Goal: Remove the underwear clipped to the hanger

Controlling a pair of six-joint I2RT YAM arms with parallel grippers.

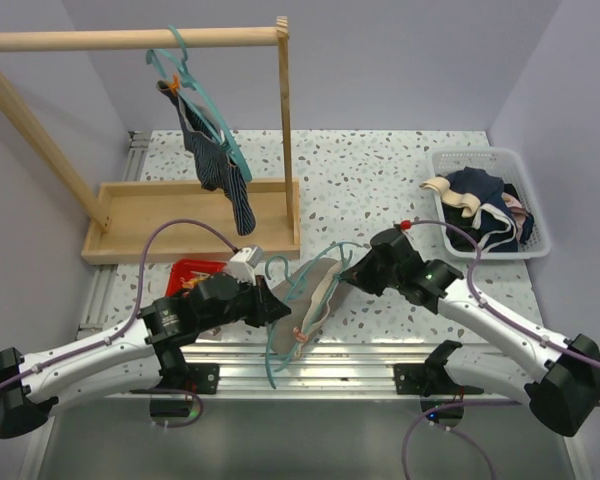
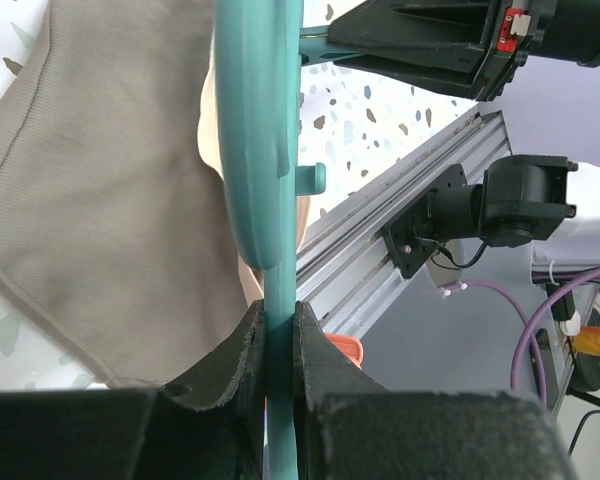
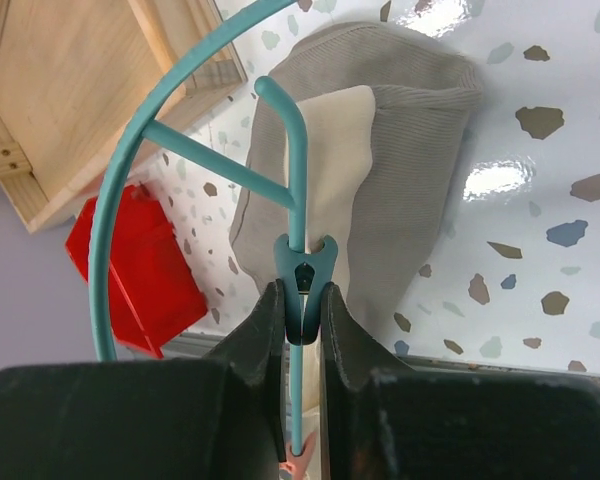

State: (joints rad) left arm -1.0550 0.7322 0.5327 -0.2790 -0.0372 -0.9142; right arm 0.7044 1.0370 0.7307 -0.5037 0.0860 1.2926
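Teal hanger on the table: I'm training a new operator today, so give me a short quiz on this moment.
1. True or false: the navy striped underwear hangs from the wooden rack.
2. The right end effector is shut on: A the teal clip, B the wooden rack, C the navy striped underwear.
3. Fill in: the left end effector grips the teal ____ over the grey-beige underwear.
Key: 1 true; 2 A; 3 hanger.
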